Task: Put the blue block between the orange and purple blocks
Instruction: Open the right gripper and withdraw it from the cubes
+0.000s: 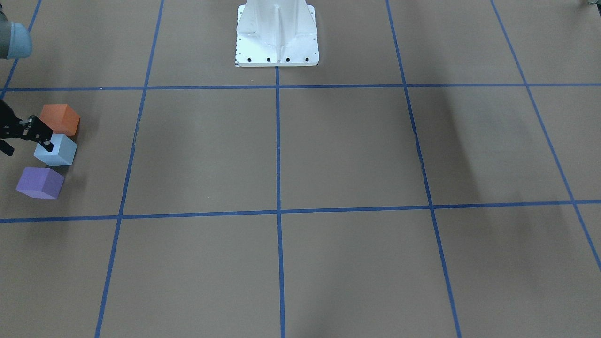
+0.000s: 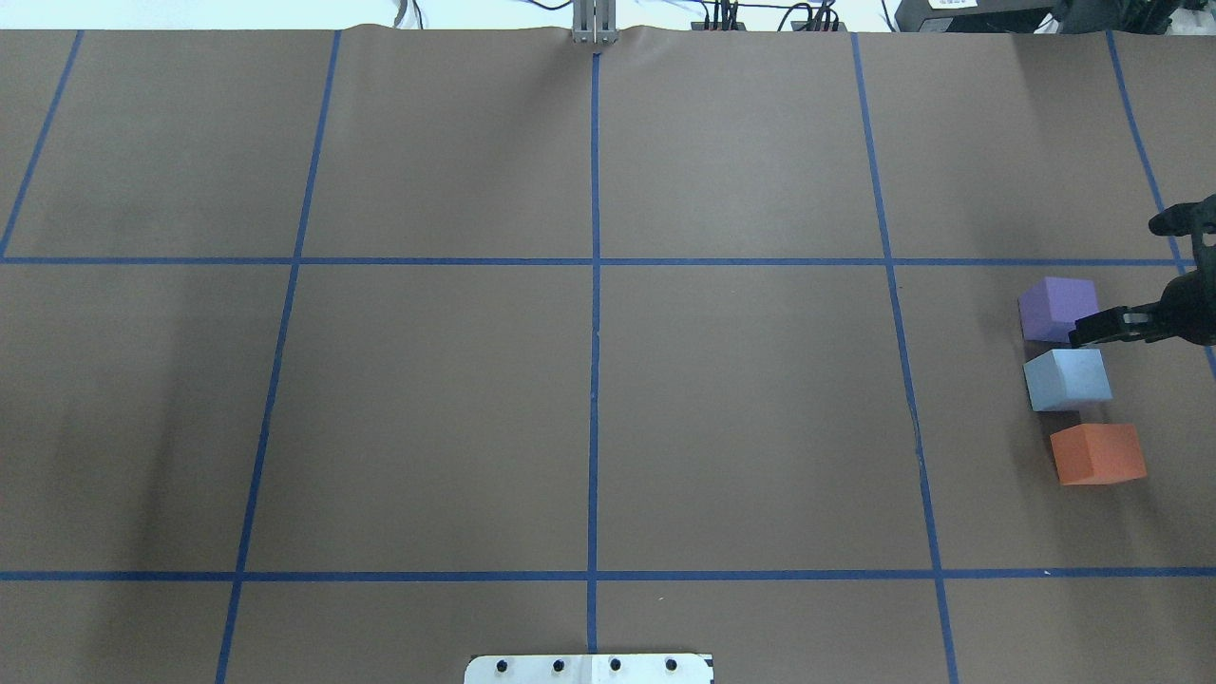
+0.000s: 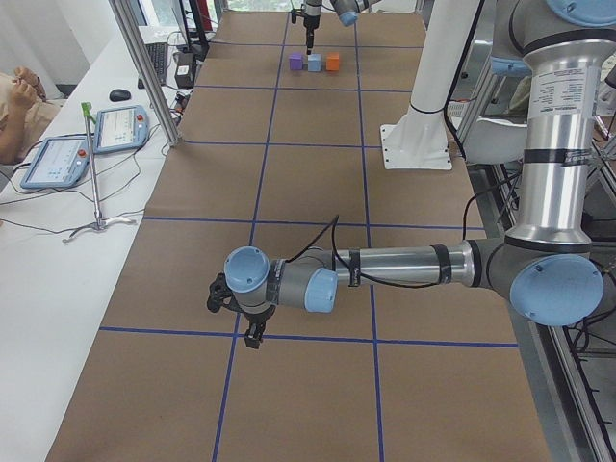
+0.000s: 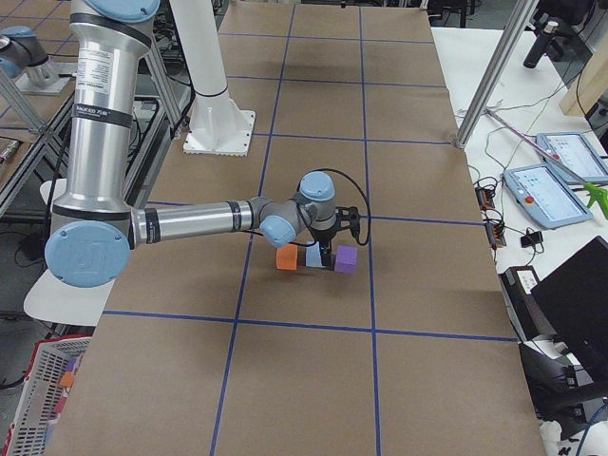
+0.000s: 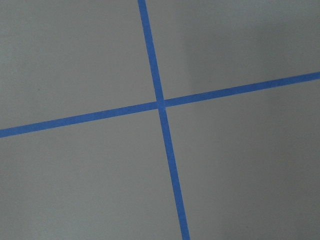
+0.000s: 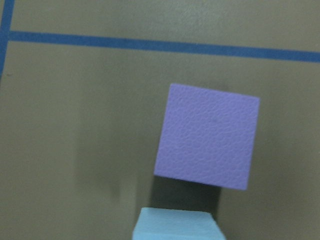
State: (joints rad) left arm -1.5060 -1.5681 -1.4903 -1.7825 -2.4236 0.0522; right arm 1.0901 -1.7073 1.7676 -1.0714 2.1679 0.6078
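Observation:
The light blue block [image 1: 56, 150] rests on the table in a row between the orange block [image 1: 60, 119] and the purple block [image 1: 41, 183]. The same row shows in the overhead view: purple [image 2: 1056, 306], blue [image 2: 1067, 378], orange [image 2: 1097, 454]. My right gripper [image 1: 29, 146] hangs just above the blue block, looks open and holds nothing. Two fingers show overhead. The right wrist view shows the purple block [image 6: 207, 135] and the blue block's edge [image 6: 175, 225]. My left gripper [image 3: 252, 332] hovers over a tape crossing far from the blocks; it is open and holds nothing.
The white robot base [image 1: 277, 35] stands at the table's middle on the robot's side. Blue tape lines [image 2: 595, 285] divide the brown table into squares. A side bench with tablets [image 3: 58, 159] and a seated operator runs along the far edge.

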